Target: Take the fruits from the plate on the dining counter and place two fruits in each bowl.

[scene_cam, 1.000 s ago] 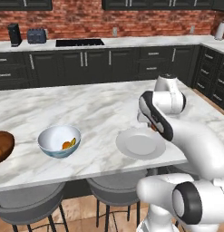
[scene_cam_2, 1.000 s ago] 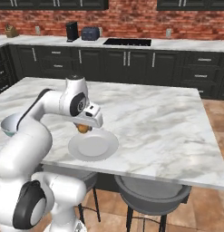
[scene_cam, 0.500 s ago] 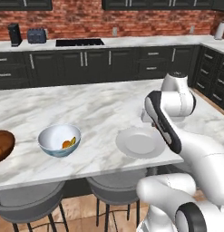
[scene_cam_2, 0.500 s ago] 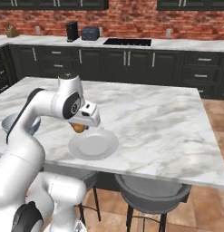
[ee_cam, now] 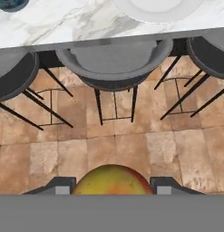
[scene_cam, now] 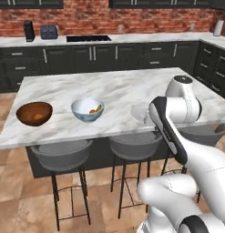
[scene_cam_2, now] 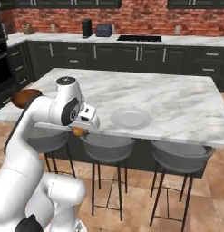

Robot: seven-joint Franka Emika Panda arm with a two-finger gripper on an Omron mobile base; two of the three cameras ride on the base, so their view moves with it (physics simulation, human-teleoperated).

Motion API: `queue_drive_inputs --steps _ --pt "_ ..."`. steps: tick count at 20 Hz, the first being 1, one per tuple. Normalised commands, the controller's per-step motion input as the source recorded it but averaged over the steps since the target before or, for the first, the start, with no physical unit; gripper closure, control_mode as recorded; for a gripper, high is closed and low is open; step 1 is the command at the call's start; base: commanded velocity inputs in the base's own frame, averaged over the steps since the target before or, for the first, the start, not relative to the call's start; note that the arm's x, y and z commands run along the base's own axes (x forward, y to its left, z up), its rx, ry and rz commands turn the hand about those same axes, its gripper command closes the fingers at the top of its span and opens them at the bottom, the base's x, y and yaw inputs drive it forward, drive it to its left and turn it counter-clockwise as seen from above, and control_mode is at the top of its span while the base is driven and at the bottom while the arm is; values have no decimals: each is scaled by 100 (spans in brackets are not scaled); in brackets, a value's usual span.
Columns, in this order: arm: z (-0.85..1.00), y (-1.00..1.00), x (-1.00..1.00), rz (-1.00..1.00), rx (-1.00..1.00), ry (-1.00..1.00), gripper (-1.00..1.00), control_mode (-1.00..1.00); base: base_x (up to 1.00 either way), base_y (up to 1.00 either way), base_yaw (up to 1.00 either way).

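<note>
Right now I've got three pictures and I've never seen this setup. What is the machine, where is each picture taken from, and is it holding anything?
The machine is a white jointed robot arm on a driving base. Two pictures come from cameras riding behind the arm on the base, left and right; the third looks along its claw, here hanging over the floor beside the stools.

On the white marble-topped island stand a dark brown wooden bowl holding one orange fruit, a white bowl with a light blue outside holding fruit, and a flat round pale plate, now bare.

The claw is shut on a roundish yellow-red fruit, seen between its two fingers.
</note>
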Motion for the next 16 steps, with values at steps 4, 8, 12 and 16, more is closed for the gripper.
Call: queue_drive_inputs --steps 4,8,12,16 --pt "0 0 0 0 0 0 100 100 -11 100 0" --pt "0 0 0 0 0 0 100 100 8 100 0" --pt "0 0 0 0 0 0 100 100 25 100 0" --pt "0 0 0 0 0 0 100 100 66 100 0"
